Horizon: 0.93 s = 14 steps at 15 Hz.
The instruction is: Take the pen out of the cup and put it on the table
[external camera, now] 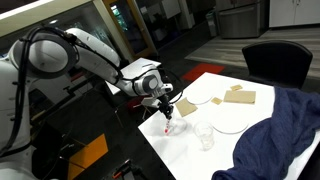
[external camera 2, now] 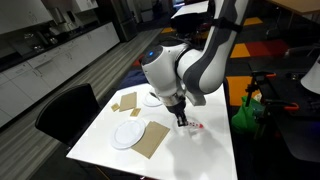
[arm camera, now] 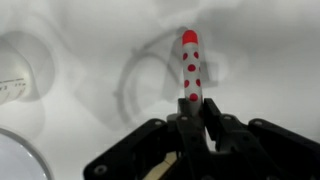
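Clearly, the pincer (arm camera: 190, 118) is closed tight on the pen (arm camera: 191, 65) (white with red dots in the wrist view), gripping one end. In an exterior view the pen hangs low over the desk (external camera: 182, 150), outside the cup (external camera: 205, 136), which stands nearby beside the white plate (external camera: 228, 122); whether its tip touches the desk is unclear.

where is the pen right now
In the wrist view the pen is pinched in the gripper; in an exterior view it hangs low over the table, out of the cup beside it.
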Available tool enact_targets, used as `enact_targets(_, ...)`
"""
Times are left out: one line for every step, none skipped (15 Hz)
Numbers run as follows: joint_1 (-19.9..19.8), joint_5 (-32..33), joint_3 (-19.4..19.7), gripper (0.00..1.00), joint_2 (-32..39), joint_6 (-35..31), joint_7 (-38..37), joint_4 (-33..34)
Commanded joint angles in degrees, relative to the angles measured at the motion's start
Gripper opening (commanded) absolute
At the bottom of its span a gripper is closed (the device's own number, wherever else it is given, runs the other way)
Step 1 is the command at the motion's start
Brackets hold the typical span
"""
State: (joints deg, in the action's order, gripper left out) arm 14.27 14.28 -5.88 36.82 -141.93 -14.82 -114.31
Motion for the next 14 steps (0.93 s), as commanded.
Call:
enact_targets(1.0,-2.0,1.0,0.05,2.7,3.7,2.0,4.3)
enact_targets(0.9,-2.1,0.9,0.05,3.3,4.0,2.0,4.8)
enact_targets(0.9,-2.2,0.9,0.05,3.7,4.2,2.0,5.3)
enact_targets(1.0,-2.2,1.0,0.40,4.1,4.4,1.9,5.6)
enact_targets(1.0,-2.3,1.0,0.47,4.5,4.5,1.9,5.9)
enact_targets(0.9,-2.5,0.9,0.52,4.7,4.5,1.9,6.2)
enact_targets(0.9,-2.6,1.0,0.61,5.0,4.6,1.9,6.4)
enact_targets(0.9,-2.8,0.9,0.67,5.1,4.6,2.0,6.5)
enact_targets(0.9,-2.8,1.0,0.74,5.0,4.5,1.9,6.5)
enact_targets(1.0,-2.8,1.1,0.83,4.9,4.3,1.7,6.4)
enact_targets(1.0,-2.7,1.2,0.89,4.3,4.1,1.6,6.0)
enact_targets(1.2,-2.5,1.5,0.98,3.6,3.9,1.2,5.4)
enact_targets(1.0,-2.6,1.3,1.00,3.0,3.6,1.4,4.9)
enact_targets(1.3,-2.2,1.8,1.00,2.2,3.5,0.8,4.4)
